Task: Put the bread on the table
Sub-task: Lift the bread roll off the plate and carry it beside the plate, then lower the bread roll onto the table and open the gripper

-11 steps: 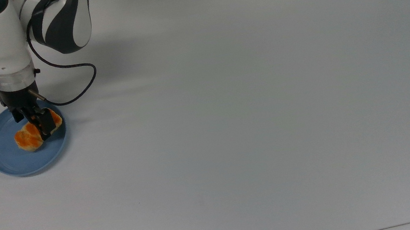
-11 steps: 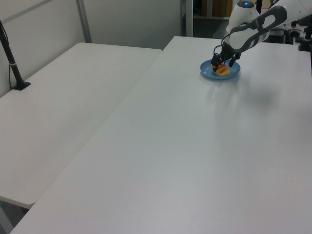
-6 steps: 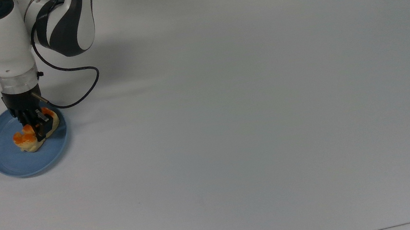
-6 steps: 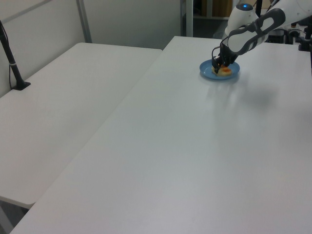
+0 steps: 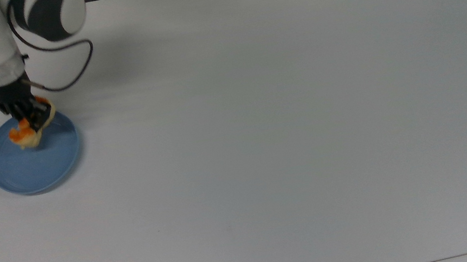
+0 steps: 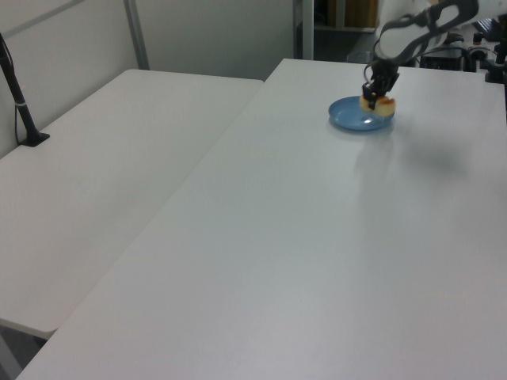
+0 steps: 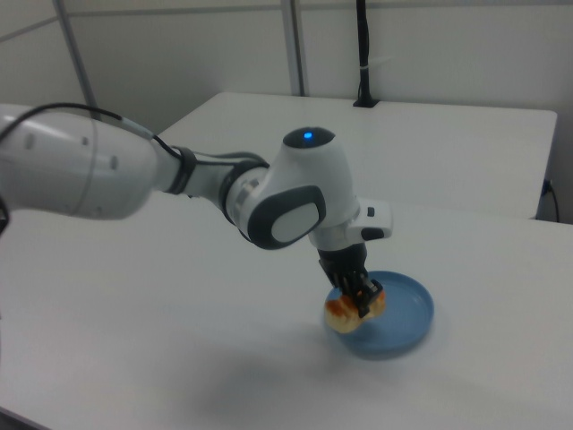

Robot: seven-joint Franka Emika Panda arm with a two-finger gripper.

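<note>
**Bread lifted off the plate's middle, now at its rim**

The gripper (image 5: 31, 117) is pinched on the bread (image 5: 29, 130), its black fingers clamped across the roll's middle so that orange-glazed ends stick out on either side. In the right view the bread (image 7: 353, 310) hangs in the fingers, clear of the plate's floor. Half a second ago the roll sat low near the plate's centre with the fingers down around it; now gripper and bread have risen and shifted toward the top view's top. The blue plate (image 5: 40, 168) lies directly below the gripper, mostly toward the top view's bottom, and its middle is bare. It has shifted slightly toward the top view's upper right. The white table (image 5: 283, 118) spreads out from the plate, well away to the top view's right of the gripper.
</note>
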